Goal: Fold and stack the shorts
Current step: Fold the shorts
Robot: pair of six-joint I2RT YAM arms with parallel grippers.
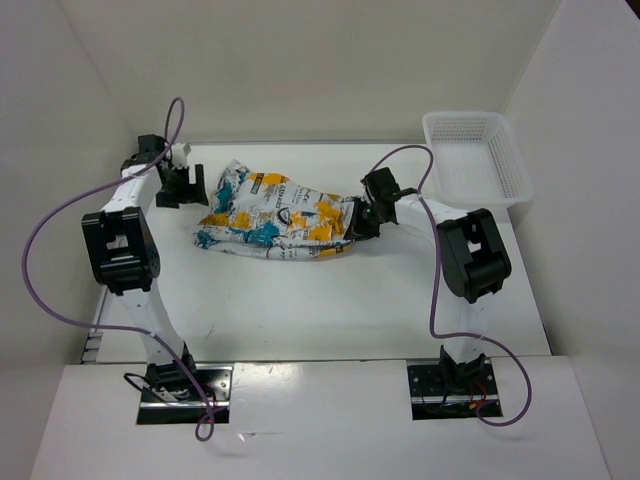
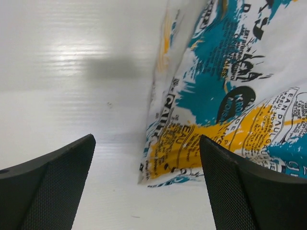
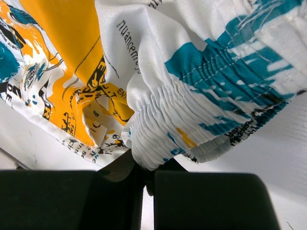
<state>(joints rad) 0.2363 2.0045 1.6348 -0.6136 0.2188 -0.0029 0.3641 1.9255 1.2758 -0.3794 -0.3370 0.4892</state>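
The shorts (image 1: 270,212), white with yellow-orange, teal and black print, lie crumpled in the middle of the table. My right gripper (image 1: 358,222) is at their right end, shut on the gathered elastic waistband (image 3: 158,139); the fabric bunches out from between the closed fingers. My left gripper (image 1: 183,185) is open and empty just left of the shorts' far-left corner. In the left wrist view the corner of the shorts (image 2: 192,143) lies on the table between and beyond the spread fingers (image 2: 240,191), not touched.
A white plastic mesh basket (image 1: 478,158) stands at the back right corner of the table. Purple cables loop from both arms. White walls close in the table on the left, back and right.
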